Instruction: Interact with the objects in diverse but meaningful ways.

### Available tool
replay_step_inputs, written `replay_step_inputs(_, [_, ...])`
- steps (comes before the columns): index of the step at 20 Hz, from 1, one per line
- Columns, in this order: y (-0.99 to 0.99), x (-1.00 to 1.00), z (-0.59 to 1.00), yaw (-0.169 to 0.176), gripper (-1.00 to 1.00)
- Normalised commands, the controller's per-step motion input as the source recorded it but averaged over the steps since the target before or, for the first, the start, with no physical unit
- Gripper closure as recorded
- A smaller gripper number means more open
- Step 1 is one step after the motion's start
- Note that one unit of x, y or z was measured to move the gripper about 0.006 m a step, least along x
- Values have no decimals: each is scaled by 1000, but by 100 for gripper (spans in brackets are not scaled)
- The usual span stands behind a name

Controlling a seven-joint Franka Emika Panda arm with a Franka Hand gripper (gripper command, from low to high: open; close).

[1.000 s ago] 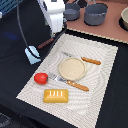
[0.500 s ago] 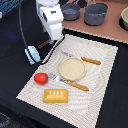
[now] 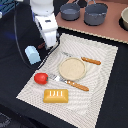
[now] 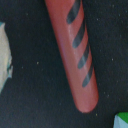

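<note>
A reddish-brown sausage stick [image 4: 75,50] with dark stripes fills the wrist view, lying on the black table. My gripper [image 3: 50,44] hangs low over that spot, just off the mat's far corner at the exterior view's left. Its fingers do not show clearly, and it hides most of the sausage in the exterior view. The pale blue carton [image 3: 32,54] stands close beside the gripper. A red tomato [image 3: 41,78] and the yellow-orange bread block [image 3: 55,95] rest on the pale mat [image 3: 100,95].
A tan plate [image 3: 72,68] sits mid-mat with orange-handled cutlery, one piece beyond it [image 3: 91,61] and one in front [image 3: 75,85]. Two grey pots [image 3: 70,11] [image 3: 95,13] stand on the brown counter behind. A black cable loops beside the arm.
The arm has come down and forward toward the black table near the carton. The toys on the mat have not moved.
</note>
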Motion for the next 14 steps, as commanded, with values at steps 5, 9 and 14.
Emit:
replay_step_inputs(5, [106, 15, 45, 48, 100])
replay_step_inputs(9, [265, 134, 288, 73, 100])
replay_step_inputs(14, [302, 413, 525, 75, 100])
